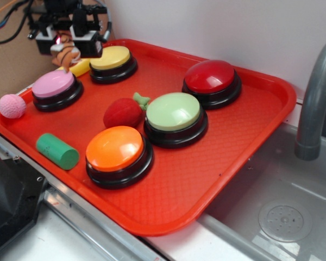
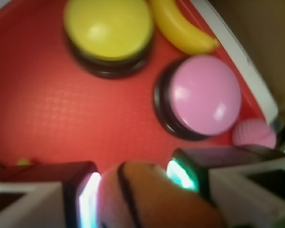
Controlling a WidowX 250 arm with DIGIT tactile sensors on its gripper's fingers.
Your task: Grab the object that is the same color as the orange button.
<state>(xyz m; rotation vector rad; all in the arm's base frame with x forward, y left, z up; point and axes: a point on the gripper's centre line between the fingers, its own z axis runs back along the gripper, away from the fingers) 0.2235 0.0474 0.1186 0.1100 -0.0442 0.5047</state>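
The orange button (image 1: 118,153) stands near the front of the red tray (image 1: 250,136). At the tray's far left corner, the small plush tiger (image 1: 65,53), orange with black stripes, hangs between the fingers of my gripper (image 1: 68,46). In the wrist view the tiger (image 2: 147,197) fills the gap between both pads, and my gripper (image 2: 135,185) is shut on it above the tray floor. The upper part of the toy is partly hidden behind the fingers.
Below the gripper sit a yellow button (image 2: 109,33), a pink button (image 2: 202,97) and a yellow banana (image 2: 180,28). A pink ball (image 1: 12,106) rests at the tray's left rim. A red plush strawberry (image 1: 124,112), green button (image 1: 175,118), red button (image 1: 212,81) and green cylinder (image 1: 57,151) lie further along. A sink (image 1: 282,217) is at right.
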